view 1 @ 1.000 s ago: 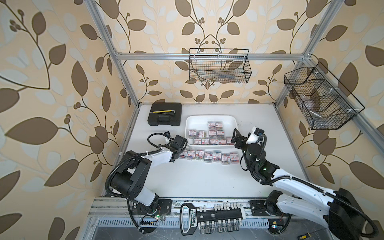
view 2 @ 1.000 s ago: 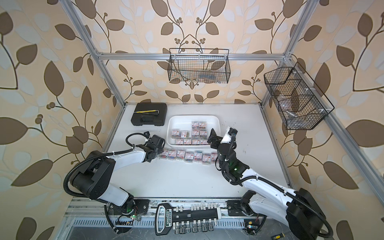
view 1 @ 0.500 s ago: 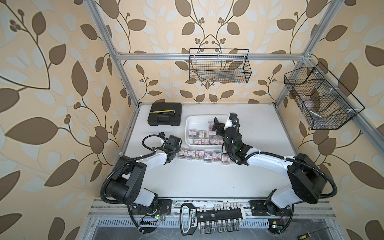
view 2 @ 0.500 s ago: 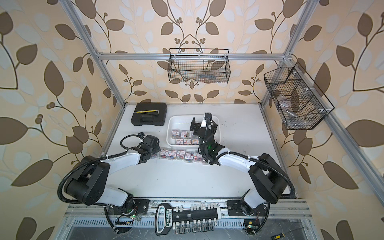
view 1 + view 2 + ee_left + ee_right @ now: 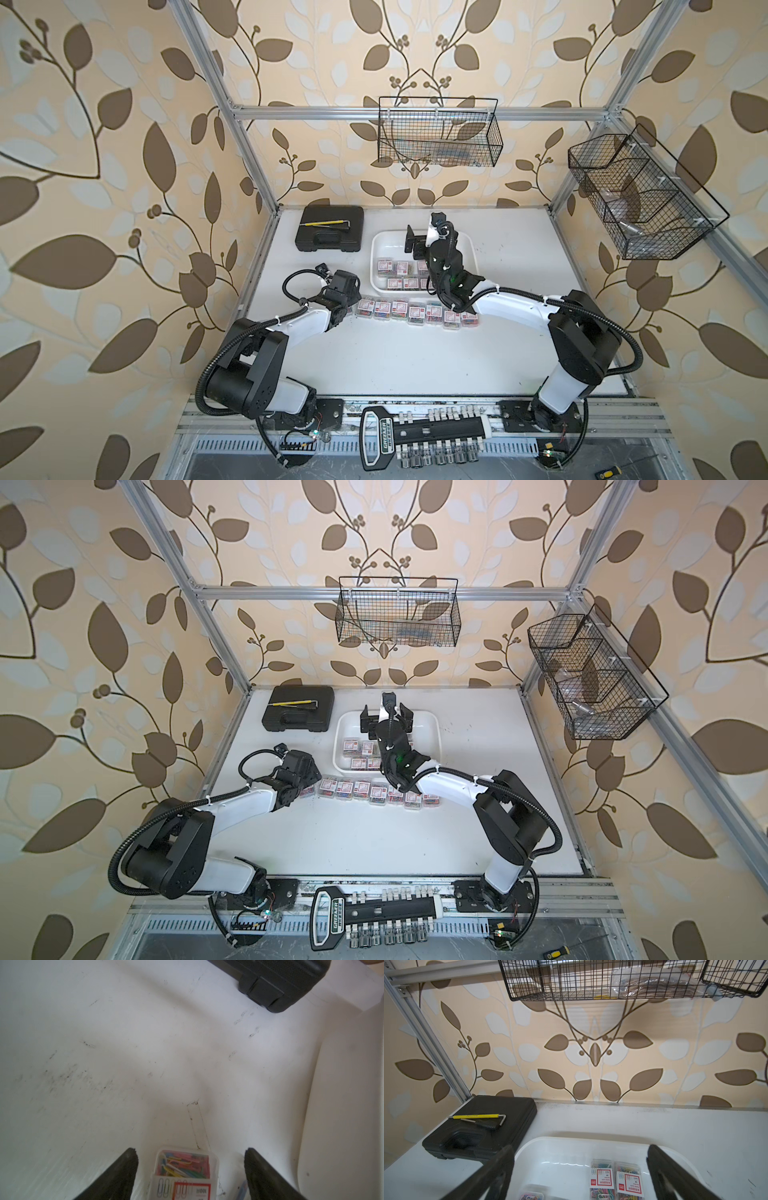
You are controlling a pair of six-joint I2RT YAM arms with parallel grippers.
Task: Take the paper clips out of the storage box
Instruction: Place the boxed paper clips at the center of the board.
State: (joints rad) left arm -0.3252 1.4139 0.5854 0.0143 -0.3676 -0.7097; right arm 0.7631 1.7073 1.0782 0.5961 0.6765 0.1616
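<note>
Right arm point(image 5: 448, 262) hides some paper clips point(image 5: 385, 266) inside storage box point(image 5: 384, 247).

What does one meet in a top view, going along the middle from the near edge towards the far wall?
socket holder → paper clips lying in a row → storage box → hanging wire basket

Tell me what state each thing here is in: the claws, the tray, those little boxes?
storage box: partly emptied, several boxes of paper clips inside.
row of clip boxes: out, on the table beside it.
left gripper: open, astride one clip box on the table, not gripping.
right gripper: open, empty, above the storage box.
black case: shut, tools on its lid.
</note>
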